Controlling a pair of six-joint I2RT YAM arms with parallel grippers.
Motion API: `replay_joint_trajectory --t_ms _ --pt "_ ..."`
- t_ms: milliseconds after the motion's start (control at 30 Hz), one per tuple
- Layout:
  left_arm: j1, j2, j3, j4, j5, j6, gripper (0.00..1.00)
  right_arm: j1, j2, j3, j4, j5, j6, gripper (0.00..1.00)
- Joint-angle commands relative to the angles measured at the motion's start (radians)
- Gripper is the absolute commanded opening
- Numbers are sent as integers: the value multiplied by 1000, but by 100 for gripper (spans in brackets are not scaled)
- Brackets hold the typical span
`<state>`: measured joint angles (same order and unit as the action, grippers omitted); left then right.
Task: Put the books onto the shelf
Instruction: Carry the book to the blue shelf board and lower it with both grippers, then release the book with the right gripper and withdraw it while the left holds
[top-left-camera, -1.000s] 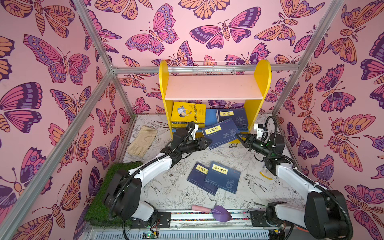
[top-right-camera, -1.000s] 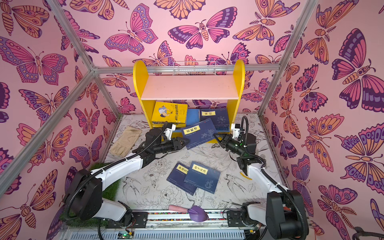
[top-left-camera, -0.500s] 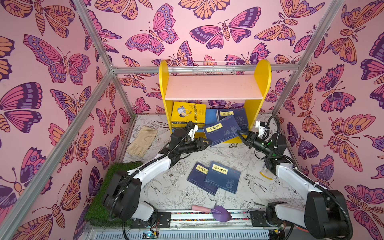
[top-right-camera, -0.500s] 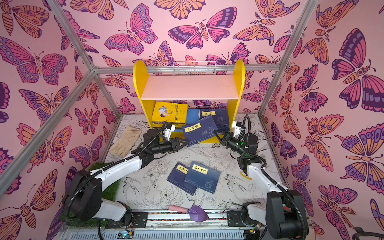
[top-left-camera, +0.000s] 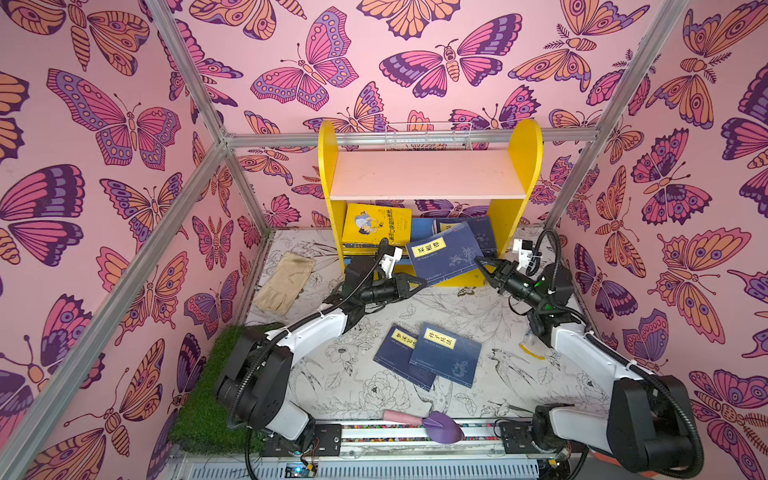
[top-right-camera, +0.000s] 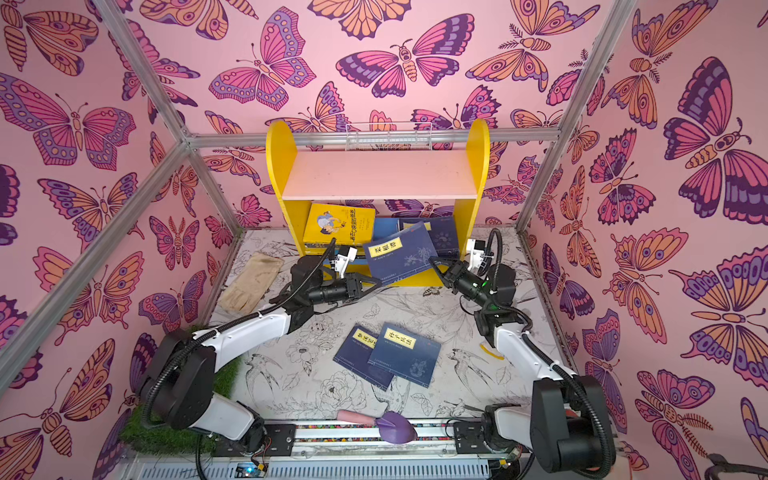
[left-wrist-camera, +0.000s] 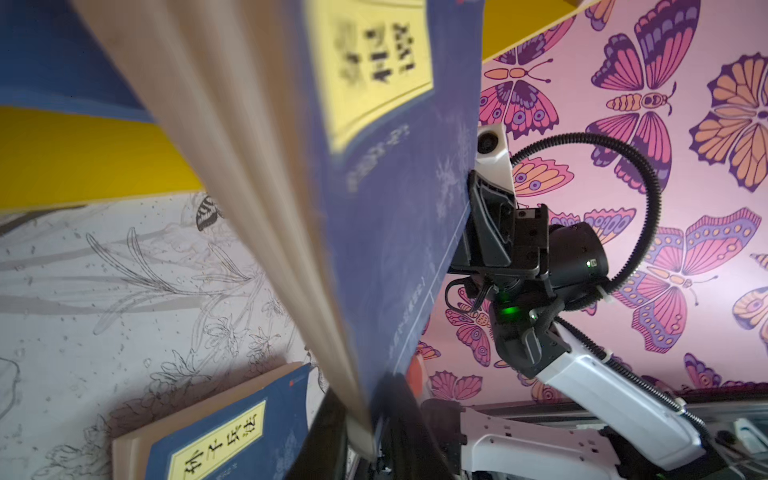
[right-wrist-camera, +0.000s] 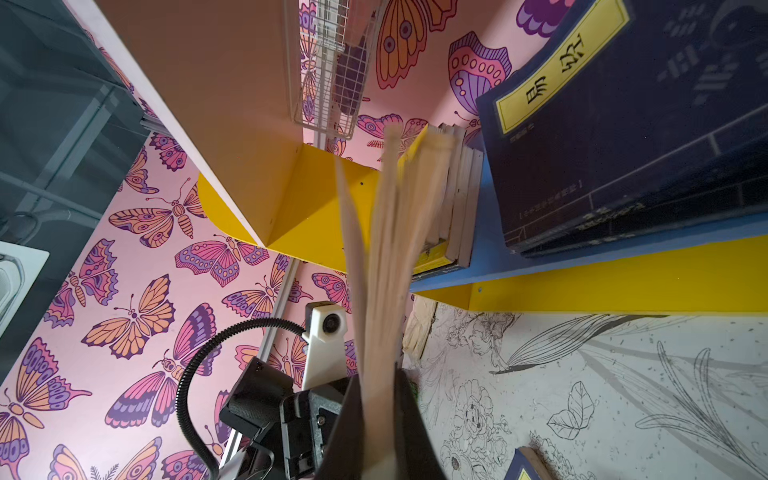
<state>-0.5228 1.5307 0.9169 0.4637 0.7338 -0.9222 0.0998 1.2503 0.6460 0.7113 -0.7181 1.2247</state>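
We see a thin navy book (top-left-camera: 446, 257) with a yellow title label in black characters, a faint pale flower drawing on the cover and cream page edges. It hangs tilted above the table (top-left-camera: 332, 374), just in front of the lower opening of the shelf (top-left-camera: 428, 174), with its label end toward the blue lower board. We cannot tell whether it touches that board. On the board a yellow book (top-left-camera: 376, 224) lies on a small stack at the left, and a second navy book (top-left-camera: 478, 232) lies at the right. A pair of navy books (top-left-camera: 446, 357) lies overlapping on the table, well apart from the shelf.

The left gripper (top-left-camera: 420, 284) is closing around the held book's near left corner. In the left wrist view its dark fingers (left-wrist-camera: 403, 424) stand either side of cover and pages, not yet shut on them. The right gripper (top-left-camera: 478, 262) is clamped on the opposite edge. In the right wrist view the pages fan out from between its fingers (right-wrist-camera: 409, 415).
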Motion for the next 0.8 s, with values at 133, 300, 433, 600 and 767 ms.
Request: replay_joint_trajectory --t_ms 133,300,433,600,767 --pt "-14 1 56 -52 -215 17 0 12 -56 56 -191 45 -155 0" --pt "-17 57 195 -192 -270 118 0 12 -122 72 -396 145 -280 10" --pt "-17 137 330 -269 -238 181 0 8 -177 71 -506 258 -325 30" --pt "-16 231 481 -369 -233 236 0 -30 -263 57 -688 424 -374 37" --pt "-16 289 563 -369 -243 230 0 -110 -330 19 -737 451 -356 37"
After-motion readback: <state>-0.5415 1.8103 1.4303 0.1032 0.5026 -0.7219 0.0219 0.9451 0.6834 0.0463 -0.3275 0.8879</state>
